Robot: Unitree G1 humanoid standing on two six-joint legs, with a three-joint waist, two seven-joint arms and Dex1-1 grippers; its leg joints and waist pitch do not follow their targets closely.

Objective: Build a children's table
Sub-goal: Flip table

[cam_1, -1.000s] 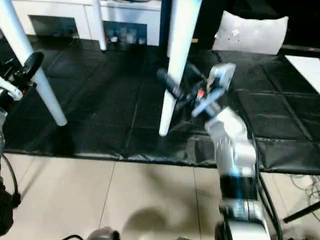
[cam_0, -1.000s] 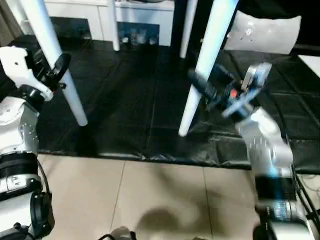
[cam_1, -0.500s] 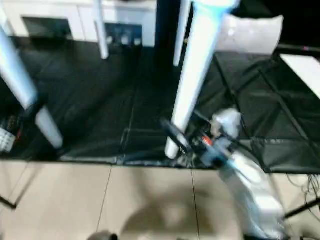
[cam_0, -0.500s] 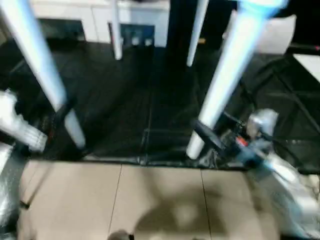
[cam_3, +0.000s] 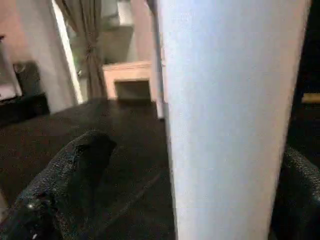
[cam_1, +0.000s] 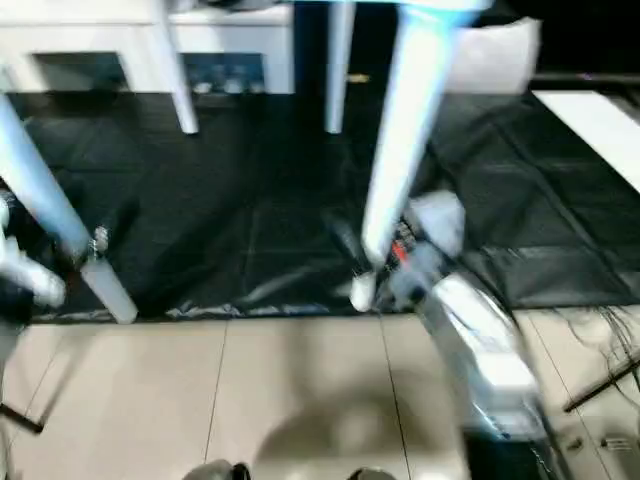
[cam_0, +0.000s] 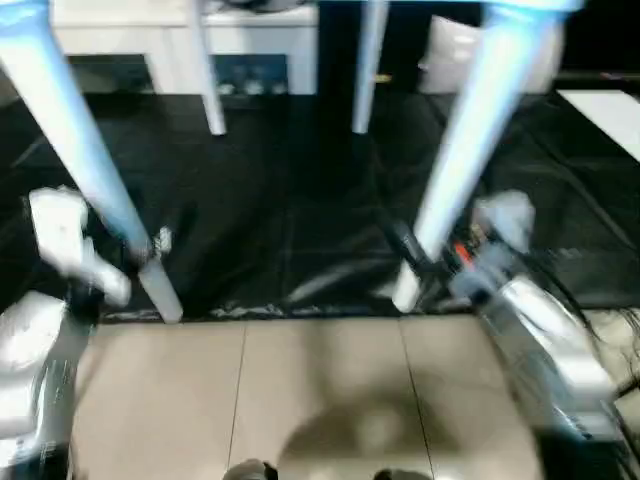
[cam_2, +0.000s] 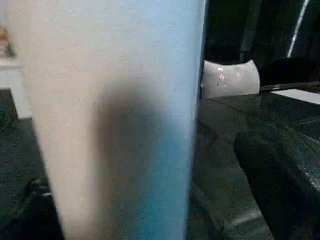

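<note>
The children's table stands upright on a black mat, and I see its four white legs from above. The front-left leg (cam_0: 90, 170) and front-right leg (cam_0: 470, 140) slant down toward the mat's near edge. The two back legs (cam_0: 205, 80) stand farther off. My left gripper (cam_0: 150, 245) sits low beside the front-left leg (cam_2: 115, 120); one finger (cam_2: 270, 170) stands apart from it. My right gripper (cam_0: 410, 250) straddles the front-right leg (cam_3: 225, 120) near its foot, open, with a finger (cam_3: 70, 180) clear of it. The tabletop is out of view.
The black mat (cam_0: 290, 200) ends at beige floor tiles (cam_0: 300, 400) right in front of me. A white cabinet (cam_0: 120, 40) and a pale cushion (cam_0: 445, 50) stand at the back. Cables (cam_1: 600, 350) lie on the floor at the right.
The table has come nearer, so its front legs now reach the mat's near edge. My left gripper's fingers have spread away from the front-left leg. My right gripper now sits lower on its leg, still open.
</note>
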